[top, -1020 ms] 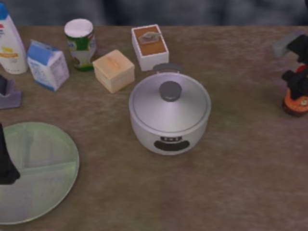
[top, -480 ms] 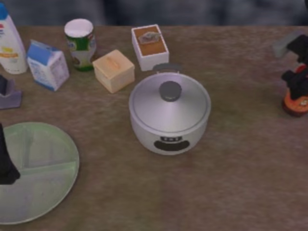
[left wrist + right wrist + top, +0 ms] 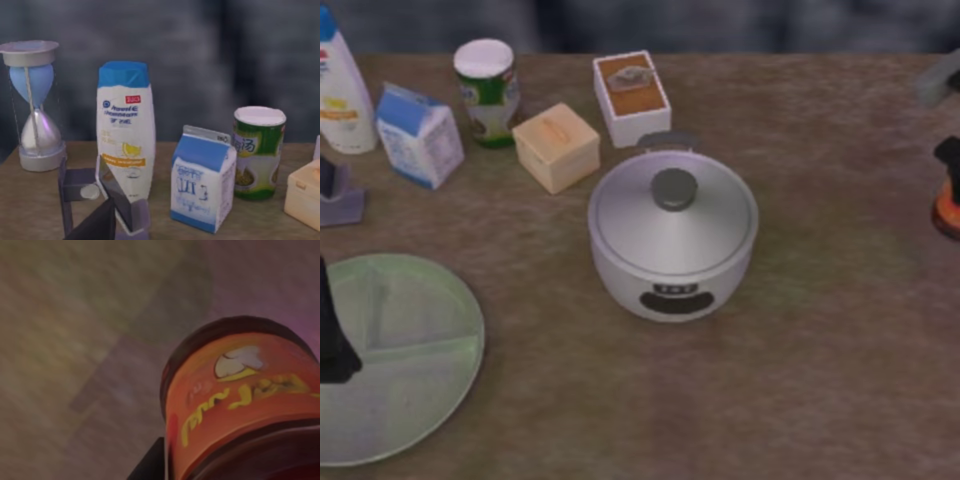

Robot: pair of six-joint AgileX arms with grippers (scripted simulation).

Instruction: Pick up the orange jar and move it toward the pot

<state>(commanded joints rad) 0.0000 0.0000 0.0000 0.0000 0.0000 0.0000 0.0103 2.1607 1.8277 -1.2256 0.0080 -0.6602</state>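
Observation:
The orange jar [image 3: 949, 212] shows only partly at the far right edge of the top view, with my right gripper [image 3: 950, 180] shut on it from above. In the right wrist view the jar's orange label [image 3: 240, 400] shows at the lower right, one dark finger [image 3: 150, 467] lies against its side, and its shadow falls on the table below. The silver-grey pot [image 3: 672, 235], with domed lid and dark knob, stands mid-table, well left of the jar. My left gripper [image 3: 334, 340] is parked open over the green plate at the left edge.
Along the back stand a shampoo bottle [image 3: 338, 90], milk carton [image 3: 418, 135], green-labelled can [image 3: 488, 90], tan block [image 3: 556, 146] and white box [image 3: 631, 97]. The pale green divided plate [image 3: 410, 350] lies front left. A purple stand [image 3: 340, 195] and an hourglass [image 3: 34, 105] sit at the left.
My right gripper and the orange jar have shifted toward the right edge of the top view, so less of both shows. The left arm has not moved.

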